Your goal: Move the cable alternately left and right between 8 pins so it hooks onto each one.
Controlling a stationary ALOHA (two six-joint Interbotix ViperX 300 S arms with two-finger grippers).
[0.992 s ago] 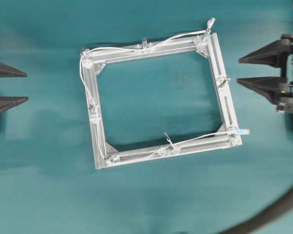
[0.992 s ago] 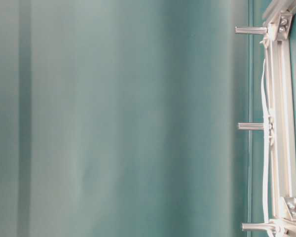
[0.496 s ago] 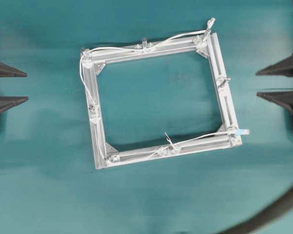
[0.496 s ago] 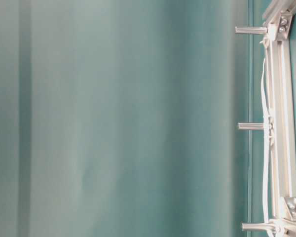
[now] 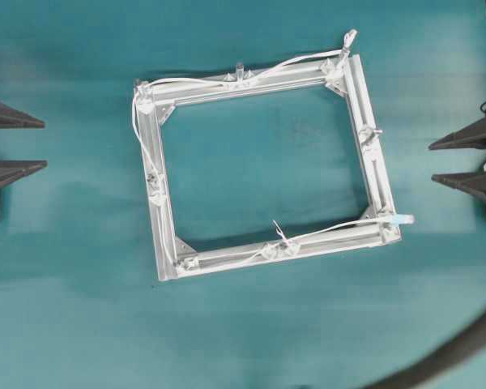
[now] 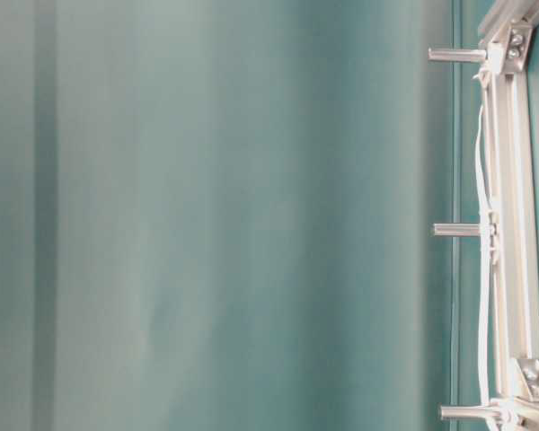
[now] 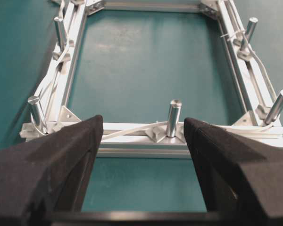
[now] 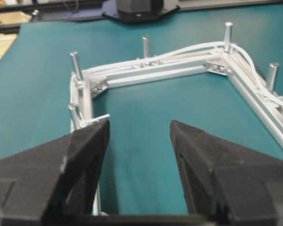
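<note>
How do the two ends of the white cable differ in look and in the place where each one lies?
One end of the cable is plain white and sticks out past the frame's top right corner in the overhead view. The other end has a pale blue tip and sticks out past the bottom right corner. Both ends lie free; neither the left gripper nor the right gripper holds them.
</note>
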